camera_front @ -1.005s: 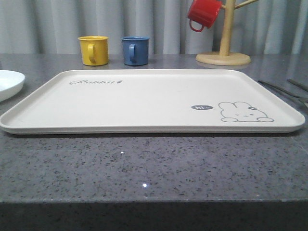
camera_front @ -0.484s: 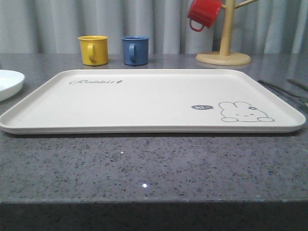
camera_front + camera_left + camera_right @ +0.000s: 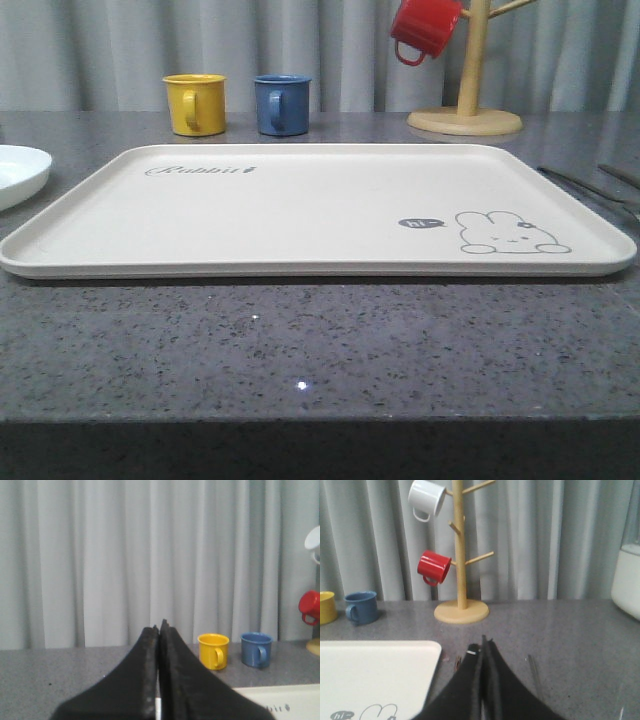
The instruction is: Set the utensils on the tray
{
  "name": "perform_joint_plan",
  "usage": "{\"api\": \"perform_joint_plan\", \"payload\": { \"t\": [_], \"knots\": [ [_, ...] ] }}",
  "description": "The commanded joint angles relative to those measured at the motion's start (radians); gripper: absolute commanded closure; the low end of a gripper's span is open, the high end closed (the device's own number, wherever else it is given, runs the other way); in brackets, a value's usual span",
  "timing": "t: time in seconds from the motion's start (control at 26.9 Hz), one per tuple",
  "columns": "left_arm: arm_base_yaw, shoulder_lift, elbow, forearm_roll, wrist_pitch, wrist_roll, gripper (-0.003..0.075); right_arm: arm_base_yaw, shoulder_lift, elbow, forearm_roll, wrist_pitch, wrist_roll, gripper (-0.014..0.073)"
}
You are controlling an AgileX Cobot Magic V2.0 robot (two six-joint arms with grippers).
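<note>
The tray [image 3: 300,215] is lying flat on the grey speckled surface [image 3: 300,350], its cream face bare, with the "Rabbit" script towards its far left corner and the rabbit drawing with its "hi" bubble towards its near right corner. The utensils [image 3: 590,190] are lying on the surface just beside the tray's right edge, off the tray; in the front view they are showing as thin silver shafts running away at an angle, too slim to tell fork from spoon. In the right wrist view one thin metal shaft [image 3: 534,672] is lying on the surface beyond the tray's right edge, and another tip is peeking out just beside the tray's corner.

Behind the tray, a yellow mug [image 3: 195,104] and a blue mug [image 3: 280,104] are standing upright side by side, apart from each other. Behind the tray's far right corner a wooden mug tree [image 3: 468,70] is standing, carrying a red mug [image 3: 422,30] and, higher up, a white mug [image 3: 426,499]. Off the tray's left edge a round white plate [image 3: 20,175] is sitting.

The left pincer [image 3: 159,630] is showing its two black fingers pressed together with nothing between them. The right pincer [image 3: 483,647] is likewise closed on nothing, held level back on the near side, short of the tray and the utensils
</note>
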Motion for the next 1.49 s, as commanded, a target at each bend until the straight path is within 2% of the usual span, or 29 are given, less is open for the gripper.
{"api": "perform_joint_plan", "payload": {
  "t": [0.0, 0.22, 0.3, 0.33, 0.41, 0.48, 0.52, 0.56, 0.6, 0.82, 0.97, 1.04, 1.23, 1.45],
  "knots": [
    [0.001, 0.162, -0.135, 0.003, 0.058, -0.007, 0.0738, -0.006, 0.154, -0.120, -0.001, 0.025, -0.006, 0.0661],
    [0.001, 0.309, -0.189, 0.034, 0.079, -0.007, 0.0738, -0.006, 0.325, -0.180, -0.003, 0.029, -0.006, 0.0660],
    [0.001, 0.309, -0.189, 0.034, 0.079, -0.007, 0.0718, -0.006, 0.328, -0.180, -0.005, 0.029, -0.006, 0.0613],
    [0.001, 0.309, -0.189, 0.034, 0.079, -0.007, 0.0674, -0.006, 0.327, -0.180, -0.005, 0.026, -0.006, 0.0565],
    [0.001, 0.309, -0.189, 0.034, 0.079, -0.007, 0.0519, -0.006, 0.327, -0.180, -0.006, 0.026, -0.006, 0.0396],
    [0.001, 0.309, -0.189, 0.034, 0.079, -0.007, 0.0260, -0.006, 0.327, -0.180, -0.006, 0.029, -0.006, 0.0174],
    [0.001, 0.309, -0.189, 0.034, 0.079, -0.007, 0.0160, -0.006, 0.327, -0.180, -0.006, 0.029, -0.006, 0.0104],
    [0.001, 0.309, -0.189, 0.034, 0.080, -0.007, 0.0090, -0.006, 0.327, -0.180, -0.006, 0.029, -0.006, 0.0041],
    [0.001, 0.309, -0.189, 0.034, 0.080, -0.007, 0.0058, -0.006, 0.327, -0.180, -0.006, 0.029, -0.006, -0.0001],
    [0.001, 0.311, -0.193, 0.026, 0.094, -0.007, 0.0047, -0.006, 0.327, -0.180, -0.006, 0.031, -0.006, -0.0021],
    [-0.005, 0.354, -0.224, 0.026, 0.156, -0.007, 0.0047, -0.006, 0.327, -0.180, -0.006, 0.030, -0.006, -0.0021],
    [-0.021, 0.425, -0.270, 0.026, 0.238, 0.002, 0.0047, -0.006, 0.327, -0.179, -0.006, 0.030, -0.006, -0.0021],
    [-0.091, 0.660, -0.433, 0.032, 0.497, 0.120, 0.0048, -0.006, 0.327, -0.178, -0.006, 0.031, -0.006, -0.0021],
    [-0.122, 0.973, -0.651, 0.104, 0.774, 0.123, 0.0048, -0.006, 0.327, -0.178, -0.006, 0.031, -0.006, -0.0021]
  ]
}}
